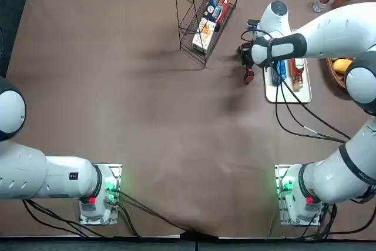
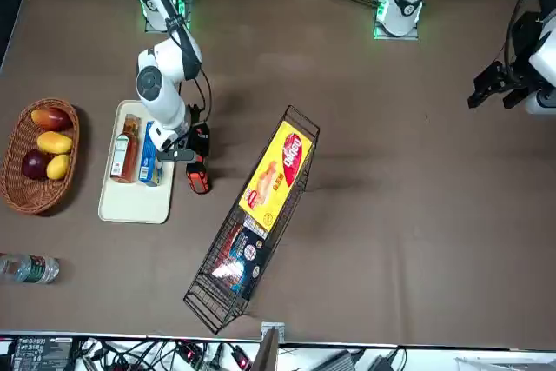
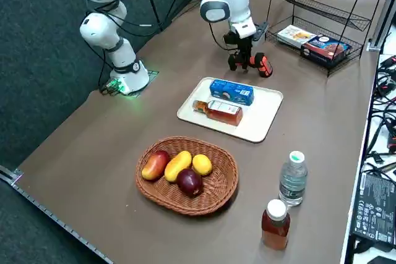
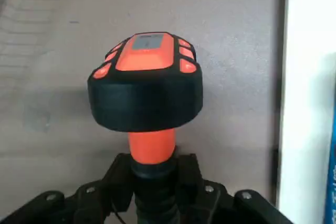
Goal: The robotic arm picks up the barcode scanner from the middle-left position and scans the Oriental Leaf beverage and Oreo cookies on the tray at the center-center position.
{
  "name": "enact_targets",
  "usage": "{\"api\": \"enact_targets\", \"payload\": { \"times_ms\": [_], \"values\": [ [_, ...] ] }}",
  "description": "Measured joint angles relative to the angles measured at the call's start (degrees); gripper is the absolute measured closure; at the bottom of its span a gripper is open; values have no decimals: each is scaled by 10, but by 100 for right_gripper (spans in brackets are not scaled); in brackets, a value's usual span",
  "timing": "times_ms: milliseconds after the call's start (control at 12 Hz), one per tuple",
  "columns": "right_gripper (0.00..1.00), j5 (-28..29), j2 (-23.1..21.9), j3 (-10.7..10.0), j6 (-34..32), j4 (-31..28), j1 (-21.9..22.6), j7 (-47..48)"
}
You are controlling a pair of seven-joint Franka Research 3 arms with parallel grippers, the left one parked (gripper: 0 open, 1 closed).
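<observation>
Holding the barcode scanner in the right hand, just off the tray.
Keeping both fingers closed round the scanner's narrow neck, below the black-and-orange head, clamping firmly; hovering or touching the bench, cannot tell. Reaching to the robot's left side of the tray, with the Oreo cookies lying nearer to the scanner and the Oriental Leaf beverage just beside, on its side, both on the white surface. Bending the robotic arm over part of the tray. Noting the wicker fruit basket on the tray's other side, a clear bottle and a white-capped amber bottle standing near each other beyond, and a wire rack on the scanner's side.
</observation>
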Motion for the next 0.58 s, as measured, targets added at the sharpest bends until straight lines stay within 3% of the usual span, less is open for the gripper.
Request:
{"api": "enact_targets", "payload": {
  "times_ms": [583],
  "values": [
    [57,0,0,0,1,0,3,11]
  ]
}}
